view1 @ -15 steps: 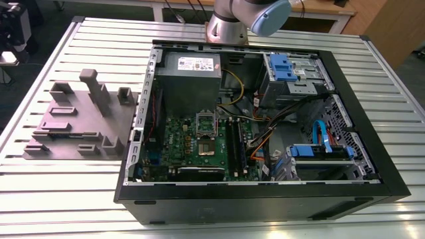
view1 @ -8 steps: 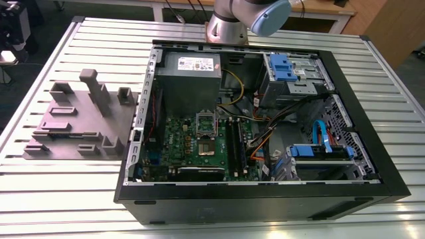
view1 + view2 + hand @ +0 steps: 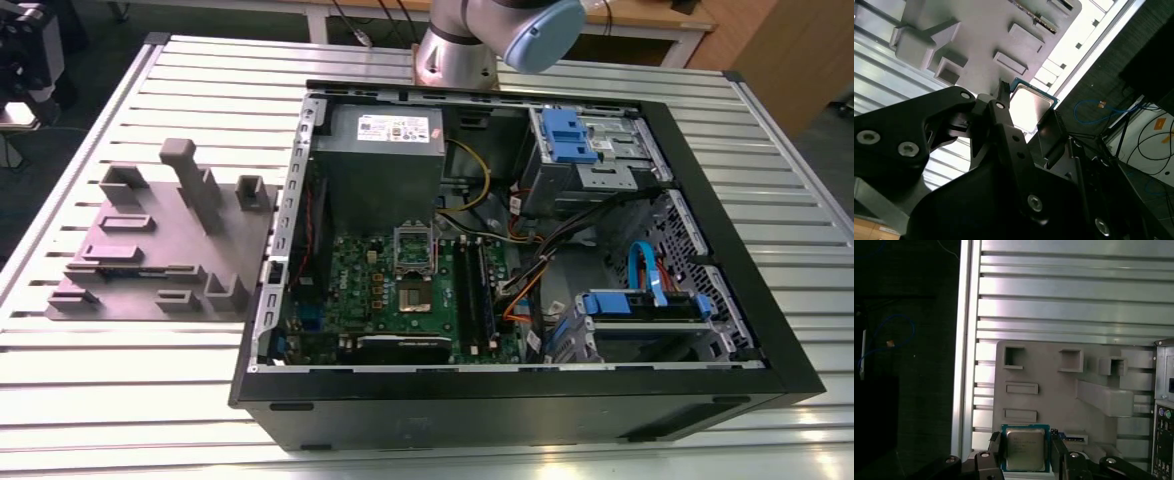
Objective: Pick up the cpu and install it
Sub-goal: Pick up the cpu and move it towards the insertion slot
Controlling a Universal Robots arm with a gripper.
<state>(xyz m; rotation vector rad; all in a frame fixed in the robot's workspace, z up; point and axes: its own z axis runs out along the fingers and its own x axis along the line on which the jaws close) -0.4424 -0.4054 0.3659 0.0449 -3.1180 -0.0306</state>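
The cpu (image 3: pixel 1025 449) was held clamped by two opposite edges in the gripper (image 3: pixel 1026 444), over the grey fixture tray (image 3: pixel 1054 385). A slip or tilt in so narrow a grip was judged possible, by which misalignment at the motherboard (image 3: pixel 360 285) could be caused.

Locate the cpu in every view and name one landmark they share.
First wrist view: the cpu sits clamped in the gripper, over the edge of the grey fixture.
Second wrist view: the cpu, held in the gripper, by the grey fixture.
Shared landmark: the grey fixture, on the exterior view's left.
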